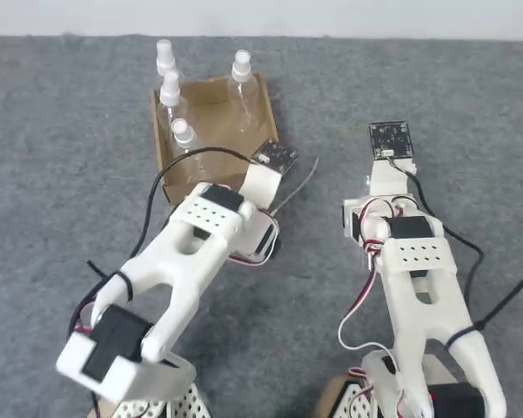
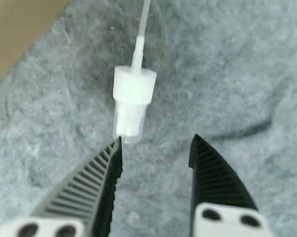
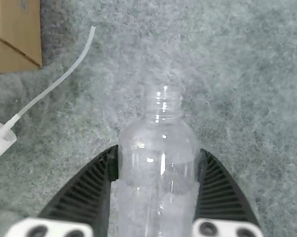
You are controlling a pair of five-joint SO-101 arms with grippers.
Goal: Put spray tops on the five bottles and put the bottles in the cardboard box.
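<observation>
From above: a grey, felt-like cover over the whole counter (image 1: 61,244), with a pale strip of wall (image 1: 331,16) along its far edge. Toward the far left, the cardboard box (image 1: 268,113), open on top, with four capped bottles (image 1: 242,91) upright there. Hard to say whether the farthest stands inside or just behind. Left arm (image 1: 187,261) extended to the box's near right corner; right arm (image 1: 413,270) well apart, pointing straight ahead.

At the left wrist: left end effector (image 2: 155,148) spread wide and holding nothing, one fingertip touching or just beside the head of a loose spray top (image 2: 132,101). Lies flat on the grey cover, thin tube (image 2: 141,29) pointing away, box edge nearby.

At the right wrist: right end effector (image 3: 158,155) closed around the shoulder of a clear bottle (image 3: 164,106) with an open neck. Beside it on the cover, the same spray top and tube, near a corner of the box.
</observation>
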